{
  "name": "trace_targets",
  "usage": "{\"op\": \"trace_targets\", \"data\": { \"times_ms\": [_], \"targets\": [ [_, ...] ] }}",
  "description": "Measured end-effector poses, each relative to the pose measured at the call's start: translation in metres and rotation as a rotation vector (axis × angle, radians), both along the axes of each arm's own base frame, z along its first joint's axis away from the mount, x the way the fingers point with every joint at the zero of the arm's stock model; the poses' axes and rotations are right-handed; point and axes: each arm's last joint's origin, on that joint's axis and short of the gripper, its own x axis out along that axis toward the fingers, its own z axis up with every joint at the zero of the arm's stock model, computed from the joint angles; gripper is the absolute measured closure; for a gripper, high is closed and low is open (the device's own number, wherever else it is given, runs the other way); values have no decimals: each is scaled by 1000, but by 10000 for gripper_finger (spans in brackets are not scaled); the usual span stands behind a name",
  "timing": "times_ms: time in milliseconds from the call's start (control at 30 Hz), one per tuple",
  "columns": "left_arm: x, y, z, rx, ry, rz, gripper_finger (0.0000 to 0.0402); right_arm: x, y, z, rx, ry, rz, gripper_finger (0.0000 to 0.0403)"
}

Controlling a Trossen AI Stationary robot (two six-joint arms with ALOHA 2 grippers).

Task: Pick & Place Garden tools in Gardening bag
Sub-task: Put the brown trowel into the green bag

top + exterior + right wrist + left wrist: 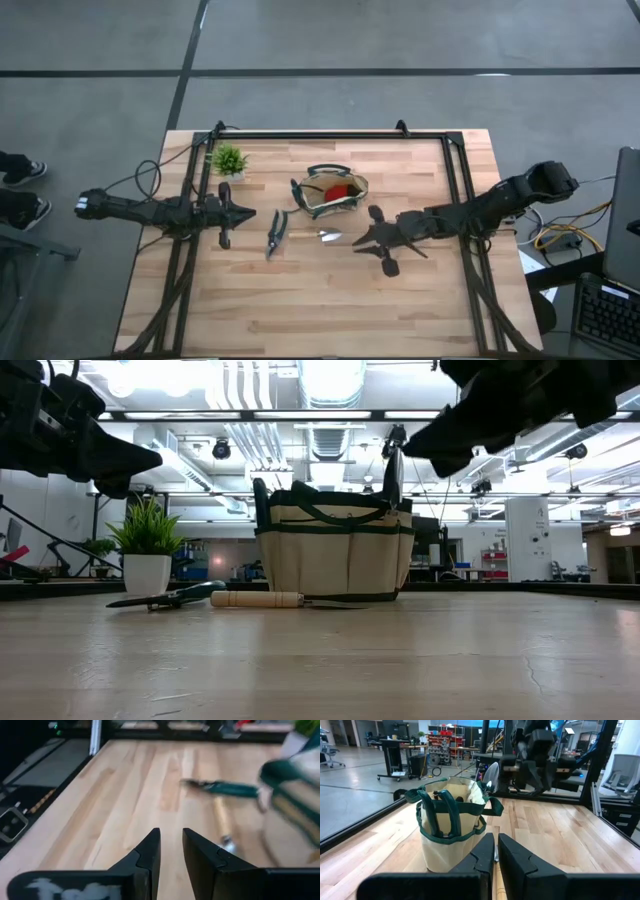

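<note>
Round tan fabric gardening bag (330, 193) with a red-headed tool inside. Right gripper (359, 243), narrowly parted and empty, beside it; next target: wooden-handled metal trowel (257, 599) and green-handled pruners (276, 231) near the bag. Left gripper (247, 213) closed, empty.

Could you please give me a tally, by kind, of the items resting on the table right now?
Pruners: 1
Wooden-handled trowel: 1
Gardening bag, with something red inside: 1
Potted plant: 1
Total: 4
</note>
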Motion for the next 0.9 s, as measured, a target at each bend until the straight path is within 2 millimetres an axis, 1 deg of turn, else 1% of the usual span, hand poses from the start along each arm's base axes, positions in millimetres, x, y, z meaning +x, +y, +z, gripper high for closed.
{"op": "trace_targets", "data": {
  "times_ms": [267,400,567,667,733,833,867,900],
  "targets": [
    [0,0,0,0,1,0,371,6,2,-20,13,87,4,337],
    [0,0,0,0,1,0,371,7,2,-23,9,97,4,346],
    [0,0,2,-6,-23,2,371,6,2,-19,-9,70,15,369],
    [0,0,11,-102,-125,18,371,7,2,-17,-10,54,17,380],
    [0,2,17,-177,-198,59,371,6,2,-16,-10,51,17,386],
    [-1,4,26,-342,-325,122,371,6,2,-16,-10,51,17,391],
    [-2,4,27,-414,-352,122,371,6,2,-16,-7,51,16,392],
    [-2,5,29,-448,-377,123,372,6,2,-16,-3,51,14,392]
  ]
}}
